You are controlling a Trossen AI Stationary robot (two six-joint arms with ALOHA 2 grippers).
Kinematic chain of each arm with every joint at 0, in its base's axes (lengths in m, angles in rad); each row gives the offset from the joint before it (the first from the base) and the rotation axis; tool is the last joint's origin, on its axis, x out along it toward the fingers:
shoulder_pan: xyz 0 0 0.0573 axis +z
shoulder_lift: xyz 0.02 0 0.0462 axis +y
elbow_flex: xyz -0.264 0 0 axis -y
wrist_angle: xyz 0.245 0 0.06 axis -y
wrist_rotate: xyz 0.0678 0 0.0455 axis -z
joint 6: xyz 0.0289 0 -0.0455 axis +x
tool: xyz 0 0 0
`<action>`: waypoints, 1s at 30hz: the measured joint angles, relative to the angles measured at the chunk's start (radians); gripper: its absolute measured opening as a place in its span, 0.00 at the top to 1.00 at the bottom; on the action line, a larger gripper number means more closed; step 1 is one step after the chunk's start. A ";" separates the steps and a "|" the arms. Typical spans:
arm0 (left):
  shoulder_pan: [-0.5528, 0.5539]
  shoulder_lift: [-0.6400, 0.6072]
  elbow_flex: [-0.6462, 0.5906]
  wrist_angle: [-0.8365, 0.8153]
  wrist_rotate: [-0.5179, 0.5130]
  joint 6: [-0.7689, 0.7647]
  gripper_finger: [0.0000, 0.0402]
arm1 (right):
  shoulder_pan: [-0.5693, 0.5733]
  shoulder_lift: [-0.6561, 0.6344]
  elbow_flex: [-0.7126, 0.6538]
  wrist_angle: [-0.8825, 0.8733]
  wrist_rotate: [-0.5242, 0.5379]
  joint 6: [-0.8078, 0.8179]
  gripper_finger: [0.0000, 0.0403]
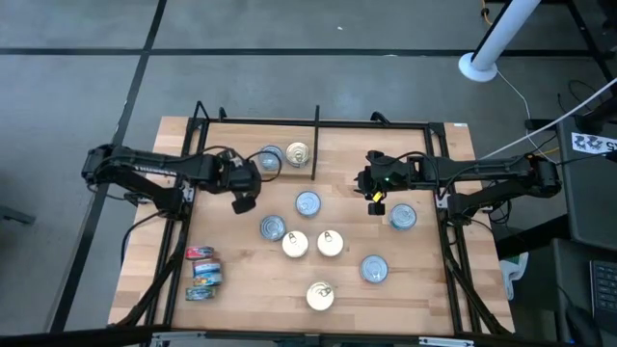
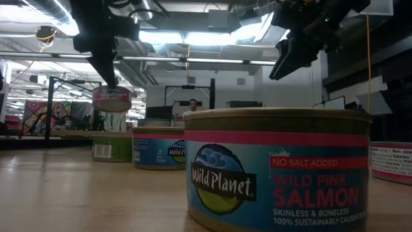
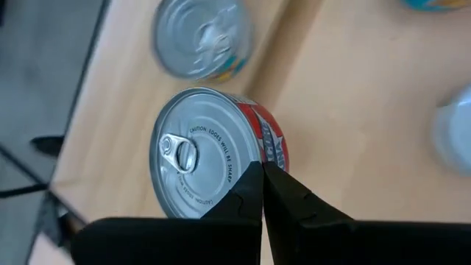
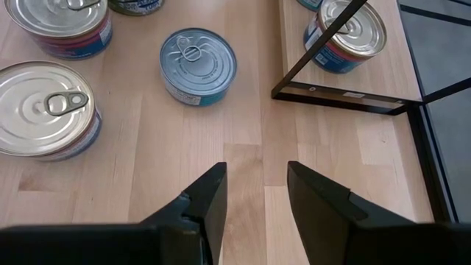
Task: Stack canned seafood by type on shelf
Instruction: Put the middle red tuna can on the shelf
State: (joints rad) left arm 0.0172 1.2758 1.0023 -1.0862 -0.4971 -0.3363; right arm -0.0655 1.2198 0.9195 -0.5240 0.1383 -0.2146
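Wooden board of the shelf carries the tins, inside a thin black frame. Nearest to the low camera stands a tin with a pink band and the words "Wild Planet" and "Salmon". Behind it a blue-labelled tin and a green-labelled tin stand upright. From above, three red-and-blue tins lie close together at the left front. Pale gold tops and silver-blue tops are spread over the middle. Two tins stand at the back, just left of the black divider bar.

Left gripper holds a red-labelled pull-tab tin in the air, its fingers closed on the tin's edge. Right gripper hovers over bare wood on the right half, its fingers apart and empty, a flat blue tin farther ahead.
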 joint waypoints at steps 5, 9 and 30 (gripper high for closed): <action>0.081 0.000 0.000 -0.002 -0.033 0.049 1.00 | 0.000 0.000 0.000 0.000 0.000 0.000 0.65; 0.150 0.013 0.000 0.004 -0.033 0.079 1.00 | 0.000 0.000 0.000 0.000 0.000 0.000 0.65; 0.279 0.151 -0.064 0.207 -0.013 0.212 1.00 | 0.000 0.000 0.000 0.001 0.000 0.000 0.65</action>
State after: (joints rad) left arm 0.2966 1.4267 0.9382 -0.8795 -0.5098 -0.1242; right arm -0.0654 1.2198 0.9195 -0.5232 0.1383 -0.2146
